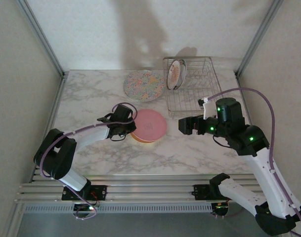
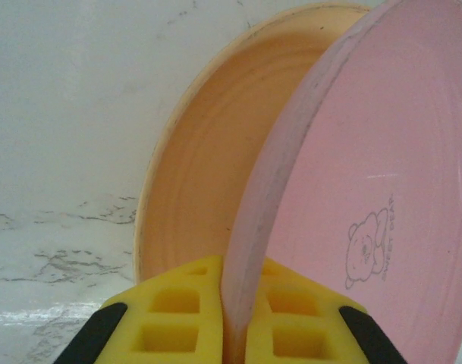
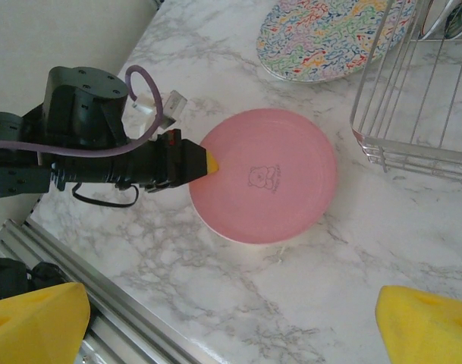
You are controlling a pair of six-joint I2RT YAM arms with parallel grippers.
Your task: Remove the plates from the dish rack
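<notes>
Where wrists see, bear print, pink plate

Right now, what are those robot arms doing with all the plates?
They are emptying a dish rack. The left arm's fingers are shut on the rim of a pink plate, which sits on top of an orange-yellow plate on the table, its held edge tipped up a little. A flowery plate lies flat beside the rack. Two plates still stand on edge in the rack. The right arm's fingers are open and hold nothing.
</notes>
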